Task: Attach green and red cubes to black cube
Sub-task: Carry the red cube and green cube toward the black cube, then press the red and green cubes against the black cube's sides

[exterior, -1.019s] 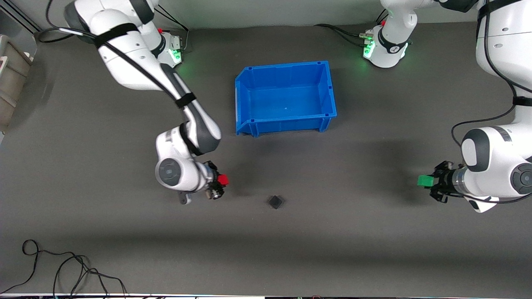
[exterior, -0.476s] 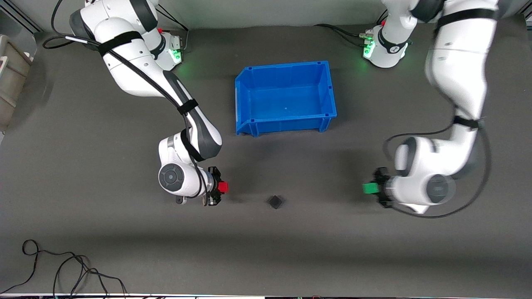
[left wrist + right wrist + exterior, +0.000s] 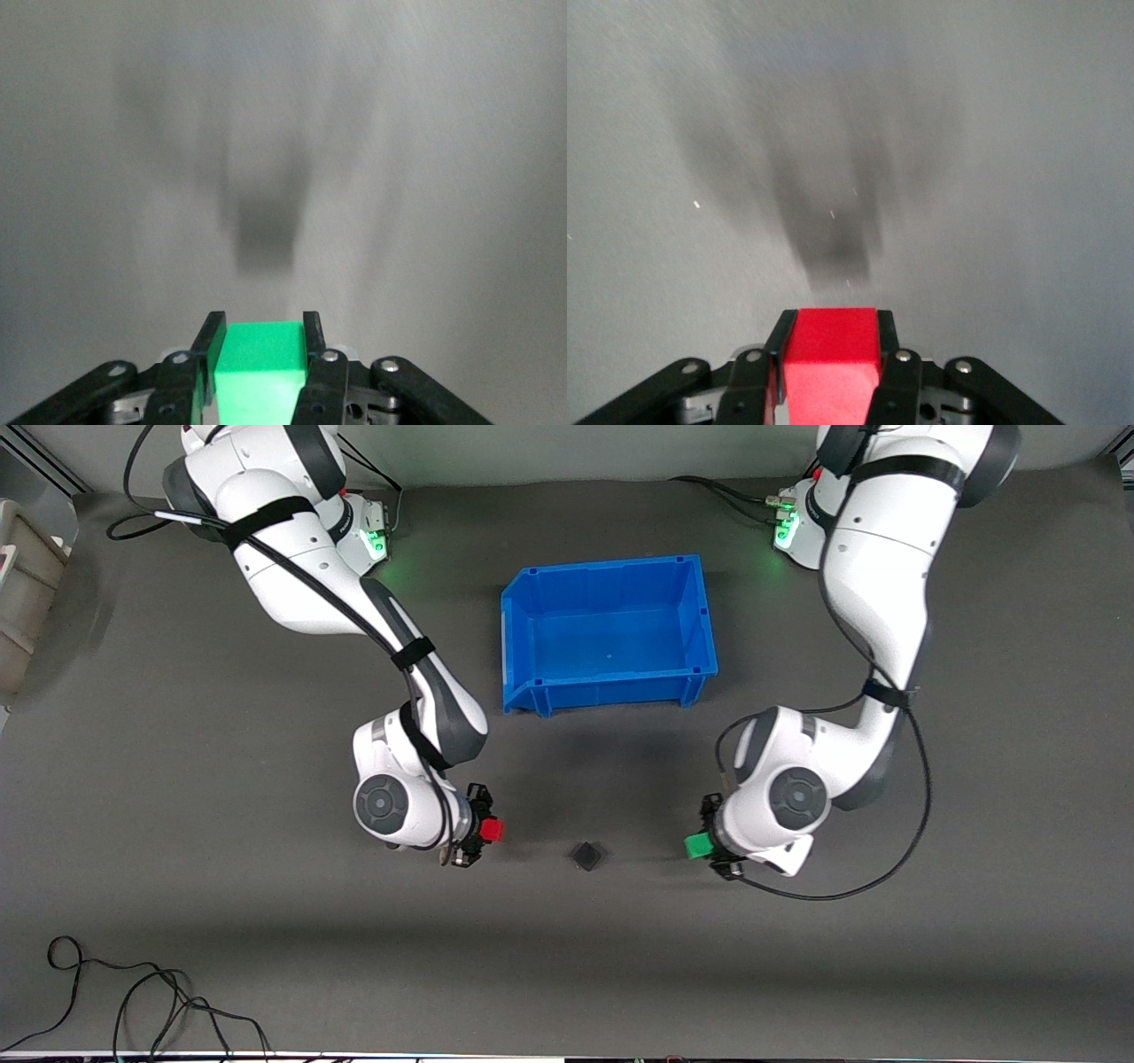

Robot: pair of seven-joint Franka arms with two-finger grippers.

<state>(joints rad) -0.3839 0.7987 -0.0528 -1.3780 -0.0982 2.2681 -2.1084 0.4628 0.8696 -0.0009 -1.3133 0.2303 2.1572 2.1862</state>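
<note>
Flanking black cube (image 3: 586,856): gripped cubes, half-hidden.

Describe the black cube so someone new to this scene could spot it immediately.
Start at the blue bin mid-table and come toward the front camera. The black cube sits alone on the dark mat, between the right gripper holding a red cube and the left gripper holding a green cube. It alone is matte black and ungripped.

White arms, grey joints, black cables, green base lights.
</note>
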